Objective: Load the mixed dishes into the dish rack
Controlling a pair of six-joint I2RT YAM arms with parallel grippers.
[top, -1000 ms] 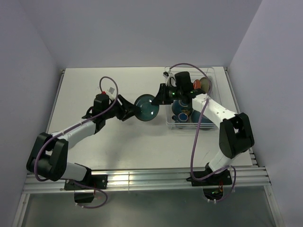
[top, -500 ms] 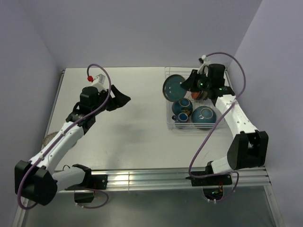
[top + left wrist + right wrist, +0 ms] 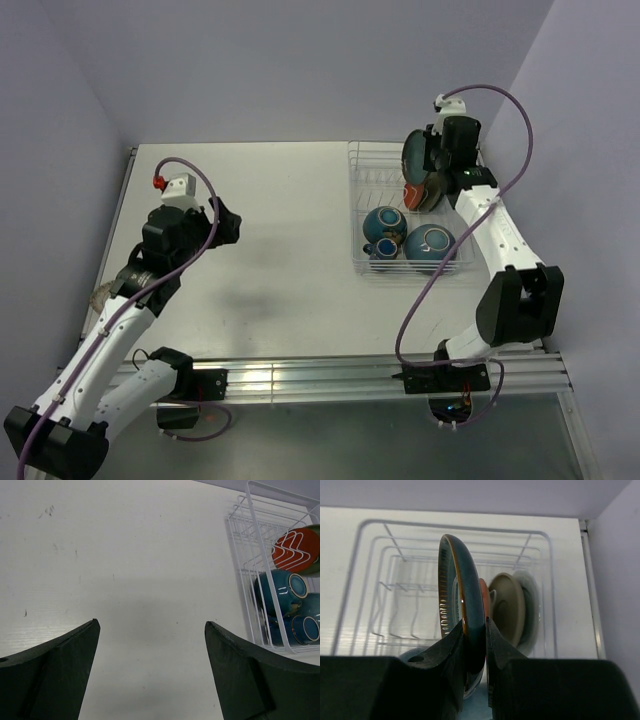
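Note:
My right gripper (image 3: 475, 625) is shut on the lower rim of a teal-blue plate (image 3: 462, 590) and holds it upright on edge over the far right part of the white wire dish rack (image 3: 360, 205). Just behind it in the rack stand an orange-red plate (image 3: 484, 597), a grey-olive plate (image 3: 507, 607) and a pale plate (image 3: 532, 605). Two teal-blue bowls (image 3: 385, 224) (image 3: 432, 246) lie in the rack's near part. My left gripper (image 3: 151, 625) is open and empty above bare table, well left of the rack (image 3: 250, 570).
The white table (image 3: 280, 250) ends at purple walls on the left, back and right. A round greyish thing (image 3: 103, 293) lies at the table's left edge, partly hidden by my left arm. A metal rail (image 3: 300, 380) runs along the near edge.
Both grippers were at the teal-blue plate mid-table; the left let go and drew back to the left. The right carried the plate to the rack's far right and stood it on edge.

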